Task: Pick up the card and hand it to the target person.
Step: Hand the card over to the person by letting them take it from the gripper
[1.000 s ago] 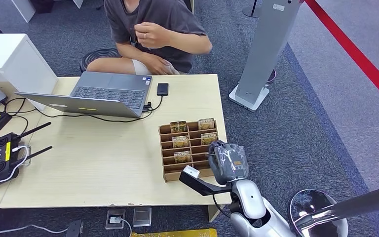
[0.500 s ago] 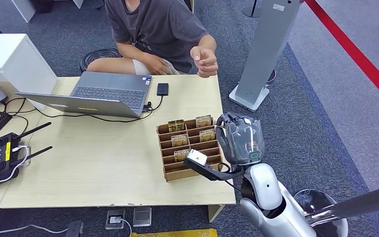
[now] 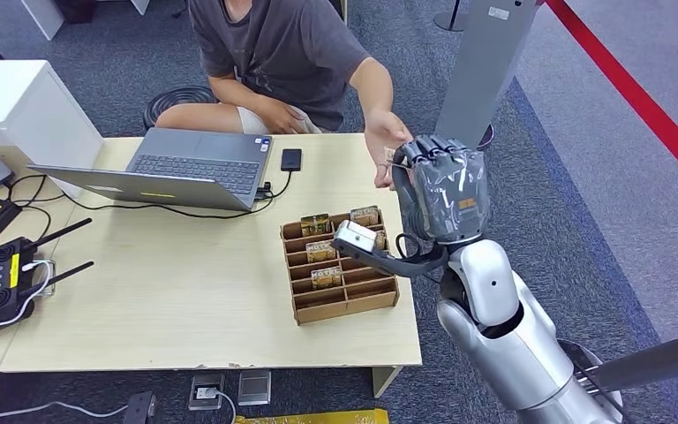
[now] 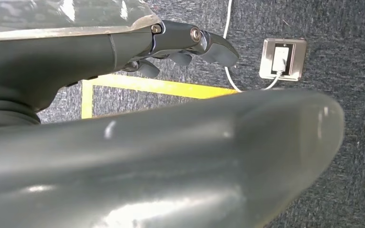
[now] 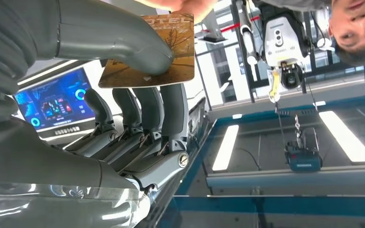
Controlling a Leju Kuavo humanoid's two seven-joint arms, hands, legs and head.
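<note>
right hand (image 3: 441, 187) raised — card (image 5: 164, 59) held, wooden table (image 3: 177, 300), grey carpet (image 3: 538, 221)

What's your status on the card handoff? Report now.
Right robot hand raised, pinching card at person's hand. Left robot hand hanging over carpet, empty. Nothing in the way.
</note>
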